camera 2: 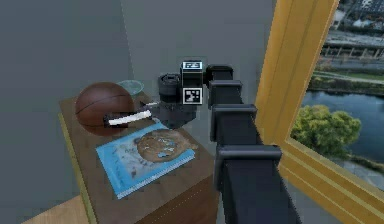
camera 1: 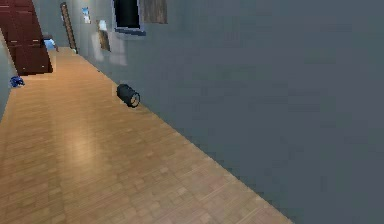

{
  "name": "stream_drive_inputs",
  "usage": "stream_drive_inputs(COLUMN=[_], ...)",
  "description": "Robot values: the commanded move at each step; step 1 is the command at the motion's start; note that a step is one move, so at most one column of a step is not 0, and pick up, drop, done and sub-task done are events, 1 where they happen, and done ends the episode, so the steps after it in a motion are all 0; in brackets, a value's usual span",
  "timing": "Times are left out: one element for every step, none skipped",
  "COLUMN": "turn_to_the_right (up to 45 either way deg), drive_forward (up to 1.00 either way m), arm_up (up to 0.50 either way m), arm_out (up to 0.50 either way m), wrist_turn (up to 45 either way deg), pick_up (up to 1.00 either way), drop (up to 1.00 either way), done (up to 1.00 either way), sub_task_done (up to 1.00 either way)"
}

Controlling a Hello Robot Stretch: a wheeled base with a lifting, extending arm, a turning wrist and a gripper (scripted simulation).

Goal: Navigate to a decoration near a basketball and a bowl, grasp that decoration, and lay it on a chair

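Fingers (camera 2: 140, 116) are showing as thin pale strips running out from the gripper (camera 2: 128, 118) body, lying low over the cabinet (camera 2: 80, 165) top. Grip state: cannot tell. Objs. are sitting on the wood at and behind the tips, so whether anything is being held isn't readable.

Basketball (camera 2: 104, 103) is sitting just beyond the fingertips; touching or apart, can't say. Bowl (camera 2: 131, 87) is standing behind the fingers, beside the basketball. Magazine (camera 2: 145, 153) is lying flat on the fingers' near side.

Decoration: nothing is identifying itself w/ certainty. The magazine-like piece lying flat on the fingers' near side is the likeliest candidate.

Judgement: if so, the fingers are lying past it toward the basketball, and the arm (camera 2: 240, 145) is needing to draw back before grasping.
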Motion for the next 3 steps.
stream_drive_inputs(turn_to_the_right=[0.0, 0.0, 0.0], drive_forward=[0.00, 0.00, 0.00], arm_up=[0.00, -0.22, 0.00], arm_out=[0.00, 0.00, 0.00], wrist_turn=[27.0, 0.0, 0.0], pick_up=[0.00, 0.00, 1.00], drop=[0.00, 0.00, 0.00], done=[0.00, 0.00, 0.00], sub_task_done=[0.00, 0.00, 0.00])
